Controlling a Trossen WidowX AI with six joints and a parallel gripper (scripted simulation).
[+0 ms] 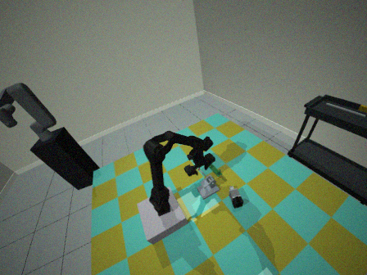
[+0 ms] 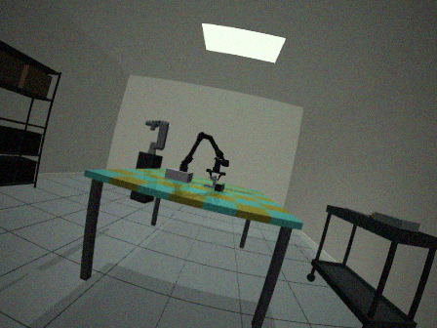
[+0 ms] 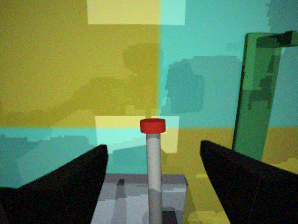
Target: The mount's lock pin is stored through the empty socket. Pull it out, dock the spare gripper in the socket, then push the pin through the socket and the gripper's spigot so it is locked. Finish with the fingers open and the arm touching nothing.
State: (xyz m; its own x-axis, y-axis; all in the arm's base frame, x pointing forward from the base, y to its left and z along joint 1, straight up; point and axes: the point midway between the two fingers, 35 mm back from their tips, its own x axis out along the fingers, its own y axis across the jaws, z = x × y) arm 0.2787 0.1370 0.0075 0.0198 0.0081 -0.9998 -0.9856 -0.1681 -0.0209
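Note:
The lock pin, a pale rod (image 3: pixel 154 175) with a red cap, runs through the grey mount (image 3: pixel 135 206) (image 1: pixel 207 190) at the bottom of the wrist view. My gripper (image 3: pixel 154 149) (image 1: pixel 201 165) (image 2: pixel 216 175) is open, with its fingers on either side of the pin's capped end in the wrist view and a gap on both sides. It is low over the mount's far side. Whether a finger is level with the pin is hard to tell. The spare gripper (image 1: pixel 237 200) (image 2: pixel 219 187), a black block with a pale grey end, lies on the table right of the mount; it is outside the wrist view.
A green bracket-like bar (image 3: pixel 254 95) (image 1: pixel 215 169) stands or lies beyond the mount, right of my fingers in the wrist view. The arm's pale base block (image 1: pixel 157 229) (image 2: pixel 178 175) is left of the mount. A dark cart (image 1: pixel 336 112) is beyond the table.

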